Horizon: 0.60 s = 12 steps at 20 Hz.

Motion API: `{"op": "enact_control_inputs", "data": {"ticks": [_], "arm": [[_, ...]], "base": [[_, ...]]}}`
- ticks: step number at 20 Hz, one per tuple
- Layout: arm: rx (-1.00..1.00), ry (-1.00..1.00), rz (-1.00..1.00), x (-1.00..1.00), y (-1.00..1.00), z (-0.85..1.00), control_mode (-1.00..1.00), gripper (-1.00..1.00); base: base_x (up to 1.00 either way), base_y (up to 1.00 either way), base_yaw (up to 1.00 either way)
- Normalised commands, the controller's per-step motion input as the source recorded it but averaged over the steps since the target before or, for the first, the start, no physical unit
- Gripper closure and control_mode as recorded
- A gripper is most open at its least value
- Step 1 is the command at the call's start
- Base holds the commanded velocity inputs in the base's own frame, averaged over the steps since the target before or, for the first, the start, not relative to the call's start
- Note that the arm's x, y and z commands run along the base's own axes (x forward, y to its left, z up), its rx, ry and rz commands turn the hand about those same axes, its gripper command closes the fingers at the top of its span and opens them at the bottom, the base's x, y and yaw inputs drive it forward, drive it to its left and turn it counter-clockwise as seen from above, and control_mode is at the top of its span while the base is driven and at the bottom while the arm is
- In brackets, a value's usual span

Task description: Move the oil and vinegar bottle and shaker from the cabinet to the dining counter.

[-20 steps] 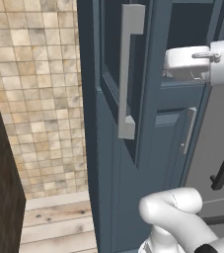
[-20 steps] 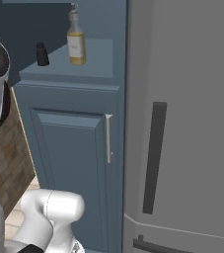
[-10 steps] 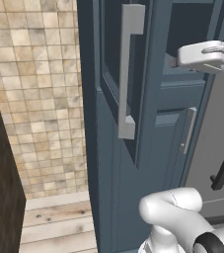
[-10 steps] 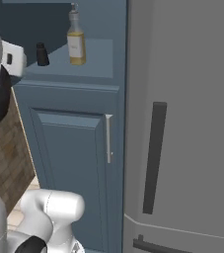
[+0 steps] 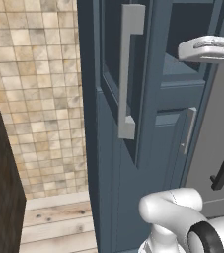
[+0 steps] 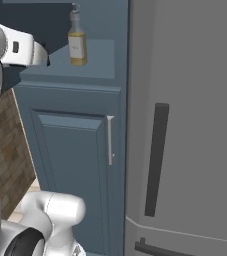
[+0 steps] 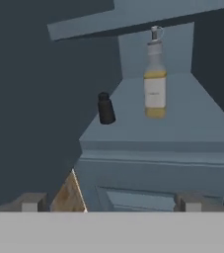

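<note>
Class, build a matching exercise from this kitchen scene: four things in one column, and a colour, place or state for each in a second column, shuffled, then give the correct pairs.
Column one:
1. oil and vinegar bottle
2. shaker
3. gripper
4. cabinet

Column two:
A. slate blue, its upper door swung open
B. small and near-black, left of its shelf mate in the hand view
C. open, holding nothing
D. upright on the shelf, yellow liquid inside

Pairs: 1-D, 2-B, 3-C, 4-A
</note>
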Motion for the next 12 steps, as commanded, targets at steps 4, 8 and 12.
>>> {"op": "enact_control_inputs", "data": {"ticks": [4, 8, 12], "arm": [[-0.13, 0.0, -0.26, 0.41, -0.24, -0.22, -1.0, -1.0], [-0.05, 0.0, -0.16, 0.49, -0.13, -0.14, -1.0, -1.0], [0.0, 0.0, -0.08, 0.57, -0.17, 0.0, -1.0, -1.0]], "base": [[0.0, 0.0, 0.0], [0.0, 0.0, 0.0], [0.0, 0.0, 0.0]]}}
